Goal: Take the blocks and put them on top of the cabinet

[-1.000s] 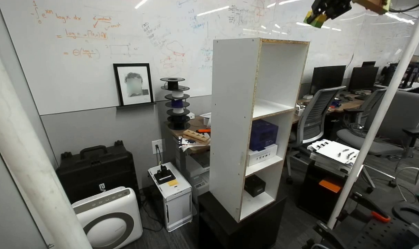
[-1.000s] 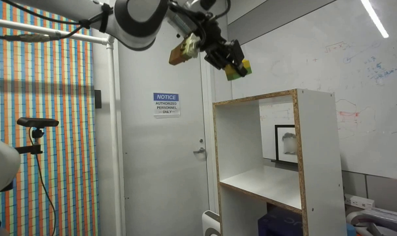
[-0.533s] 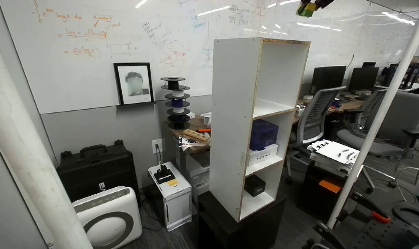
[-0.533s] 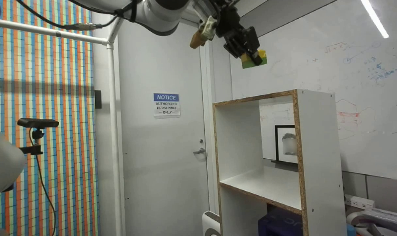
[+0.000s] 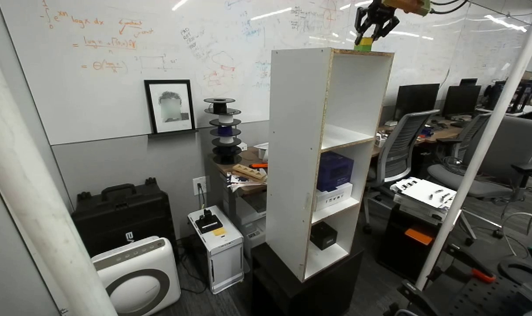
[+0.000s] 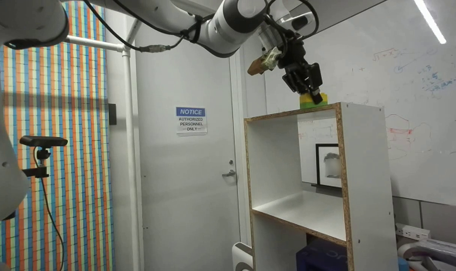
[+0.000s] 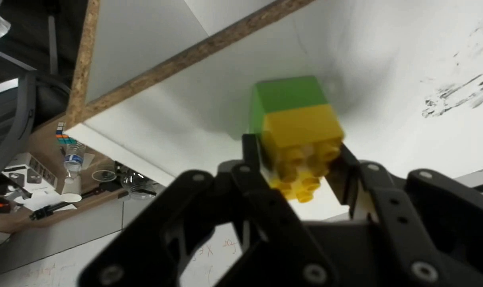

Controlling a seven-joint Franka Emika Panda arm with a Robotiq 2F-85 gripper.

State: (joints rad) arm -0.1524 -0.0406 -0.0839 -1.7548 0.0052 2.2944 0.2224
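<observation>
A yellow block [image 7: 303, 125] with studs sits on a green block [image 7: 291, 93], joined as one small stack. The stack is upright at the top of the white cabinet [image 5: 299, 153], near its front edge, and shows in both exterior views [image 6: 306, 100]. The green bottom looks on or just above the cabinet's top surface [image 7: 209, 87]; I cannot tell exact contact. My gripper [image 7: 297, 143] points down with one black finger on each side of the yellow block. The fingers are opening around it. The gripper [image 5: 365, 41] is above the cabinet in the exterior views.
The cabinet holds a purple box [image 5: 335, 171] on a white box [image 5: 334, 197], and a small black box [image 5: 323, 235] below. A whiteboard [image 6: 420, 150] stands behind. A white pole [image 5: 481, 145] and an office chair [image 5: 397, 149] are at the side.
The arm has moved over the cabinet and come down, carrying the stacked blocks. They were in the air above the cabinet before; now they are at its top surface.
</observation>
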